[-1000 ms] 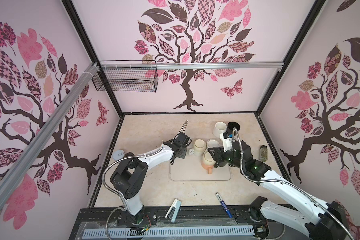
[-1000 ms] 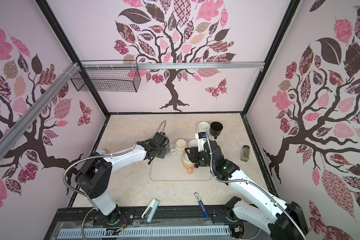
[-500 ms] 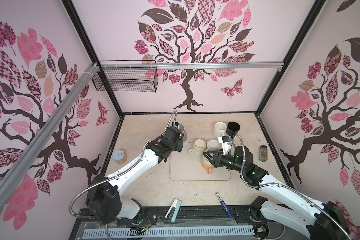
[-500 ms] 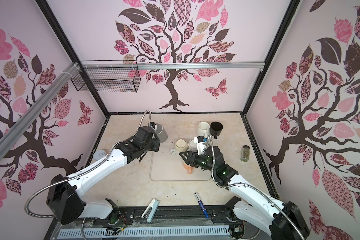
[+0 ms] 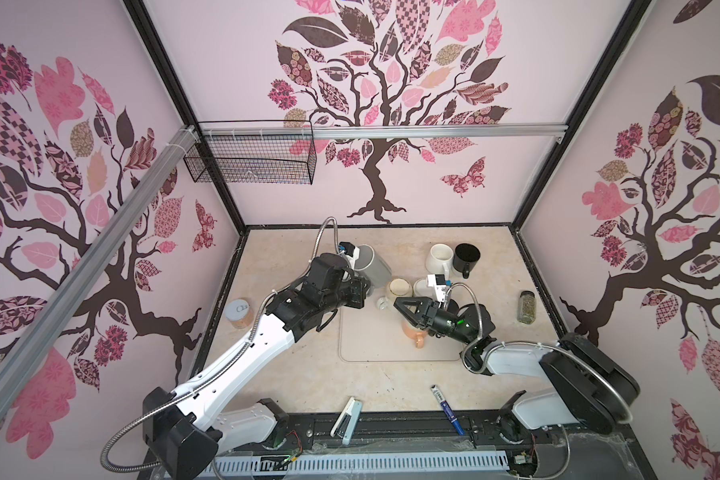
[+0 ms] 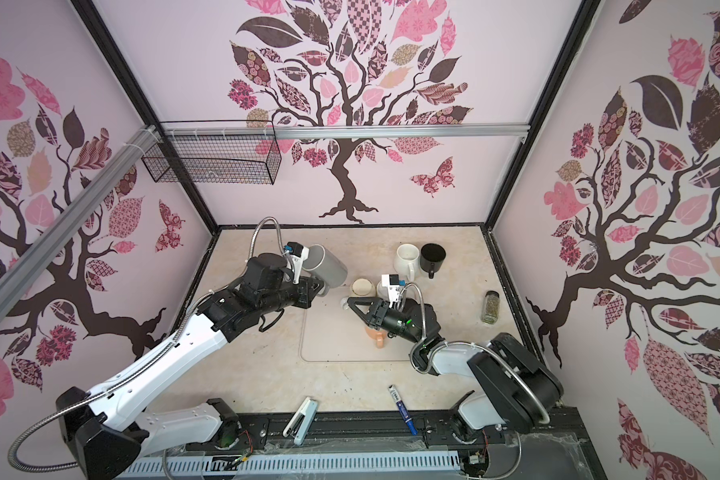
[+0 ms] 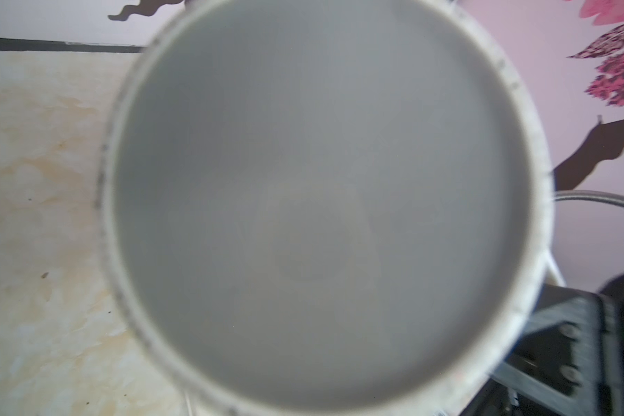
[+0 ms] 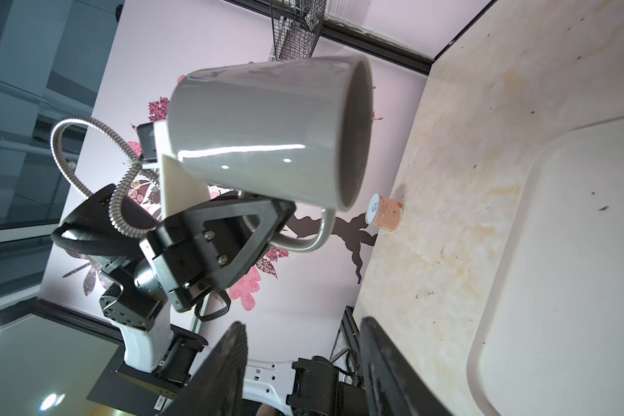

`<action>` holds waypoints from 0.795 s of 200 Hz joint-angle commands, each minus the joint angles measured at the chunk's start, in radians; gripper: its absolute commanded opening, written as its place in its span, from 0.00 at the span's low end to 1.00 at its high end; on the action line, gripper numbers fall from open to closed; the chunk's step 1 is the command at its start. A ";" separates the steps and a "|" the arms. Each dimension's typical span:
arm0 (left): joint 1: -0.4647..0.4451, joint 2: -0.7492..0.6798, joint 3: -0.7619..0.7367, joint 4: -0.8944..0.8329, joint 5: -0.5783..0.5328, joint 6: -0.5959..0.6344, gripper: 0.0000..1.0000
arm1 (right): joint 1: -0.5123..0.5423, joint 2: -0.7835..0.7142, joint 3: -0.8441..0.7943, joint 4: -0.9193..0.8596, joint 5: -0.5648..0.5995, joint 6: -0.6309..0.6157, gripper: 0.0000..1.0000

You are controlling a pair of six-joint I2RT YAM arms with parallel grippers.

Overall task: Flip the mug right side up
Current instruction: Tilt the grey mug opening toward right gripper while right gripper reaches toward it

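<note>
The grey mug [image 5: 373, 265] [image 6: 329, 266] hangs in the air over the back left of the table, tilted, with its mouth slanting down toward the table in the right wrist view [image 8: 267, 133]. My left gripper [image 5: 362, 291] [image 6: 317, 289] [image 8: 285, 210] is shut on its handle [image 8: 303, 245]. In the left wrist view one round grey end of the mug [image 7: 321, 198] fills the picture, blurred, and hides the jaws. My right gripper [image 5: 400, 309] [image 6: 352, 307] [image 8: 303, 338] is open and empty, a short way right of the mug and above the mat.
A pale mat [image 5: 371, 345] lies mid-table with an orange mug [image 5: 415, 334] under my right gripper. Cream [image 5: 398, 289], white [image 5: 439, 255] and black [image 5: 466, 255] mugs stand behind. A spice jar [image 5: 526, 306], an orange jar [image 5: 240, 313], a pen [image 5: 445, 409] and a wire basket [image 5: 250, 160] are around.
My left arm has stretched out and raised the grey mug up and back from beside the mat. My right gripper's jaws have spread wider and drawn slightly toward the mat's middle.
</note>
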 commanded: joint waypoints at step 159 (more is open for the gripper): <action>-0.017 -0.128 -0.004 0.330 0.170 -0.178 0.00 | 0.029 0.097 0.200 0.311 -0.021 0.170 0.48</action>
